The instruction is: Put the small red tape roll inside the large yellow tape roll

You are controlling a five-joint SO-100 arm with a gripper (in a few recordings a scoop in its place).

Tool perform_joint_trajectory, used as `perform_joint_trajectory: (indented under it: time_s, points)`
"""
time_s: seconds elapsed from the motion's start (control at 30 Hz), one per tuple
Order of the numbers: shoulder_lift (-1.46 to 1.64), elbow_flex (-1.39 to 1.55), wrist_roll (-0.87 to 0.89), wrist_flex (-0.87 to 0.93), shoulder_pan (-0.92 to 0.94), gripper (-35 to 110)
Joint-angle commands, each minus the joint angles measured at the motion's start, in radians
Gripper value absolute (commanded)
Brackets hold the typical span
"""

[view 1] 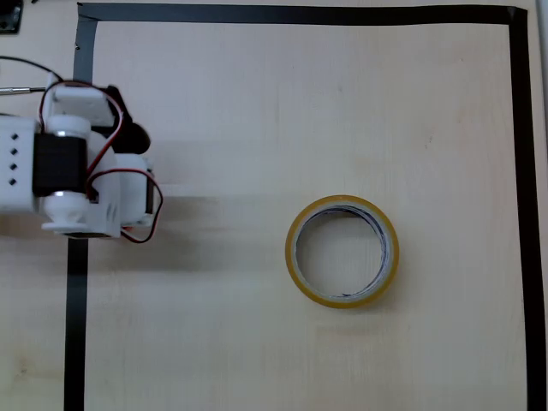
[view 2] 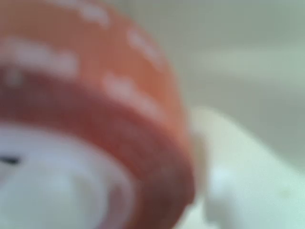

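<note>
The small red tape roll (view 2: pixel 95 109) looms blurred and very close in the wrist view, glossy red with a white core at the lower left. A white finger (view 2: pixel 238 186) of my gripper (view 2: pixel 190 191) presses against its right side; the gripper looks shut on the roll. In the overhead view the large yellow tape roll (view 1: pixel 297 257) lies flat right of centre, its wide hole showing bare table. My white arm (view 1: pixel 86 175) sits folded at the left edge, well apart from the yellow roll, and covers the gripper and the red roll from above.
Black tape lines (view 1: pixel 300 14) mark a rectangle on the pale wooden table (view 1: pixel 214 325); its left line (view 1: pixel 75 342) runs under the arm. Red and black wires loop beside the arm.
</note>
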Motion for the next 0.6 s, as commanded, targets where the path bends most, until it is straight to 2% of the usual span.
perform_joint_trajectory:
  time_s: [0.0,0.23,0.57]
  points:
    - [0.018,-0.287,-0.005,0.11,0.011,0]
    - [-0.029,-0.515,0.002,0.057,0.063,0]
    - [-0.158,-0.703,0.002,-0.193,0.153,0]
